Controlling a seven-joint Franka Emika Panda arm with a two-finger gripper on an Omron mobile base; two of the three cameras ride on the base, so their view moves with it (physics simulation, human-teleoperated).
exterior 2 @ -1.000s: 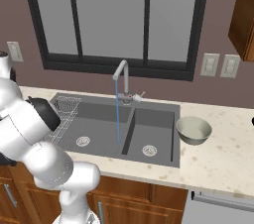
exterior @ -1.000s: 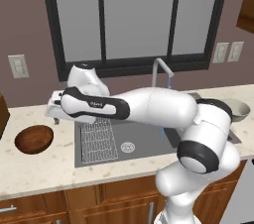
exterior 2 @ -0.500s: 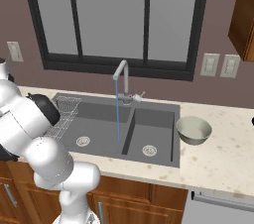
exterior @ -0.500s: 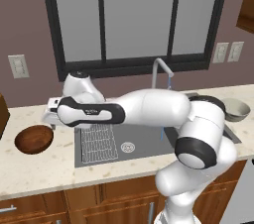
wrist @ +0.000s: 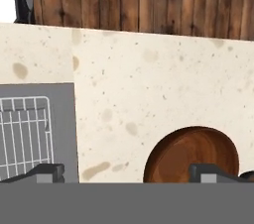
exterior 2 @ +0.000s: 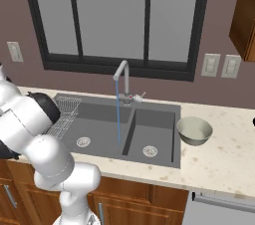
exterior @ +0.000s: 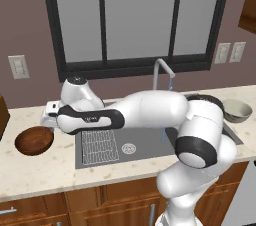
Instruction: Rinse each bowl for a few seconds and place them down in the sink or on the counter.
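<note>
Water streams from the faucet [exterior 2: 121, 71] into the sink [exterior 2: 149, 119], ready for rinsing. Jaws spread wide and empty, the gripper [wrist: 126, 172] hangs near the brown bowl [exterior: 34, 140] at the left base view's left edge, probably lining up a grasp; the grey-green bowl [exterior 2: 194, 130] waits right of the sink.

We see a round dark reddish-brown wooden bowl [wrist: 191, 154] with smooth, shiny wood grain. The beige speckled stone bench [wrist: 163, 84] looks smooth. The dark grey sink [exterior 2: 152, 124] looks matt, its wire grid rack [exterior: 99, 145] thin metal. The pale grey-green round bowl [exterior 2: 194, 130] looks smooth.
</note>
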